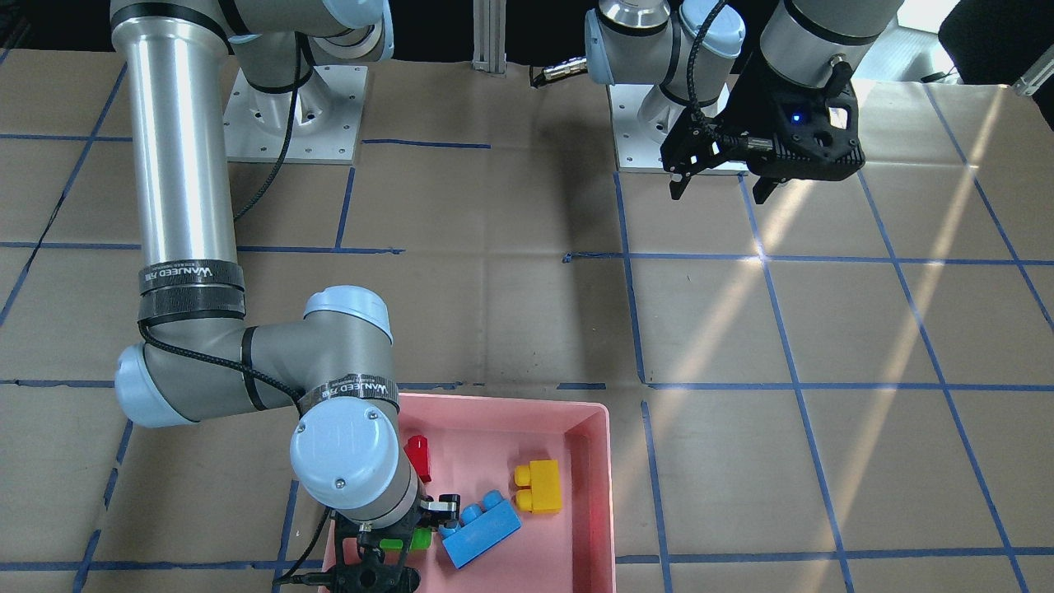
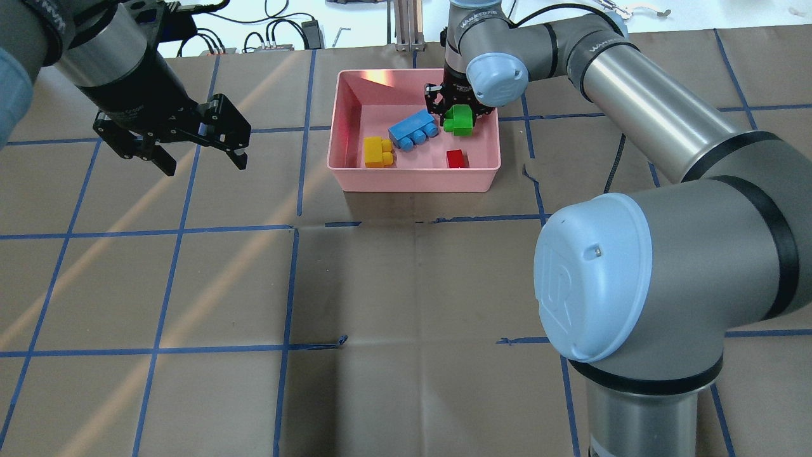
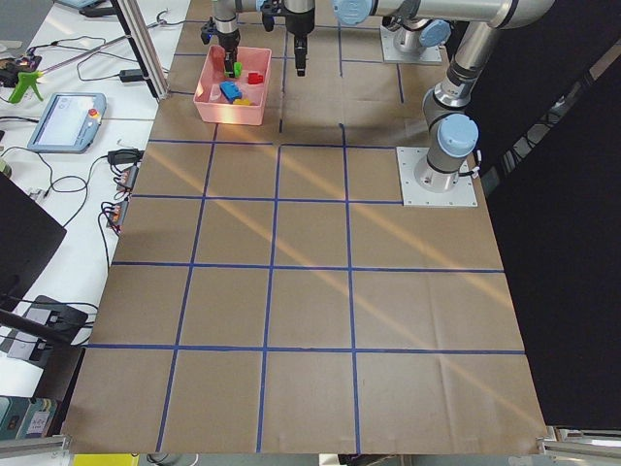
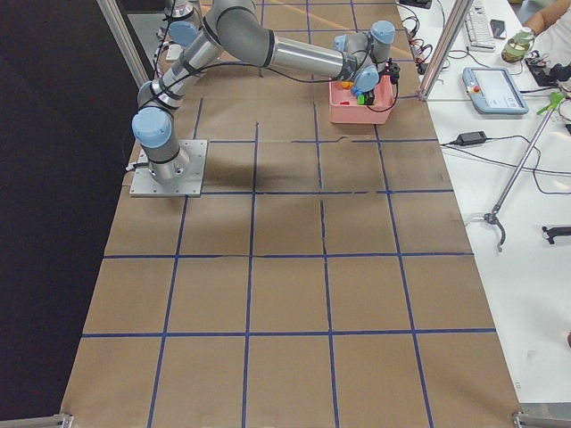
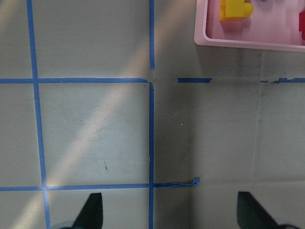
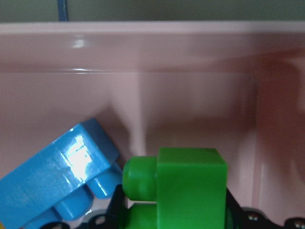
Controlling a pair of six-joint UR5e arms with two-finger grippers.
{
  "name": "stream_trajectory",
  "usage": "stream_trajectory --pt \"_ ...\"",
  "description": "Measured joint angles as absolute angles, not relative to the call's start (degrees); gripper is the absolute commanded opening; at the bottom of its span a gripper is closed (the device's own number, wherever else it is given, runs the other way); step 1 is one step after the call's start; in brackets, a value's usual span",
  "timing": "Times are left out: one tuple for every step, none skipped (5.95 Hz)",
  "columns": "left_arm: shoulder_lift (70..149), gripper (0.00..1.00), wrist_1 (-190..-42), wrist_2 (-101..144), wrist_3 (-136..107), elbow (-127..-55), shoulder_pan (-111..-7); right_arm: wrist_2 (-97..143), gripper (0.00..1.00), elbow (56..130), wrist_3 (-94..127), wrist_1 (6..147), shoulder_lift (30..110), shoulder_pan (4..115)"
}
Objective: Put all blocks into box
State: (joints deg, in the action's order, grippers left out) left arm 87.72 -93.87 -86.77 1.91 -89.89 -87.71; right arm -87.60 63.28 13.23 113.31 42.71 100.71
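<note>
Left gripper (image 2: 206, 166): jaws spread wide, empty, hovering above brown papered table (image 2: 380, 285). Shallow pink plastic box (image 2: 412, 181) holds yellow two-stud brick (image 2: 377, 151), blue three-stud brick (image 2: 413, 129), small red brick (image 2: 455, 158). Right gripper (image 2: 458, 112), arm stretched far forward, clamps green two-stud brick (image 2: 459, 122) inside the box.

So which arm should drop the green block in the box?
Right. The right gripper is inside the box, with the green block between its fingers. The left gripper hangs open, far off to the side.
</note>
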Motion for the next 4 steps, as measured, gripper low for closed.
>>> stream_trajectory --pt "87.7 0.99 -93.9 -86.8 1.9 -89.8 -87.7 -87.6 0.99 63.3 13.3 113.4 42.8 100.8" --pt "87.7 0.99 -93.9 -86.8 1.9 -89.7 -87.7 -87.6 1.0 63.3 13.3 113.6 42.9 100.9" --pt "87.7 0.99 -93.9 -86.9 1.8 -89.6 -87.7 -87.7 1.0 63.3 13.3 113.6 43.1 100.9" --pt "87.7 0.99 -93.9 -86.9 1.8 -89.6 -87.7 -87.9 1.0 63.1 13.1 113.2 44.0 100.9"
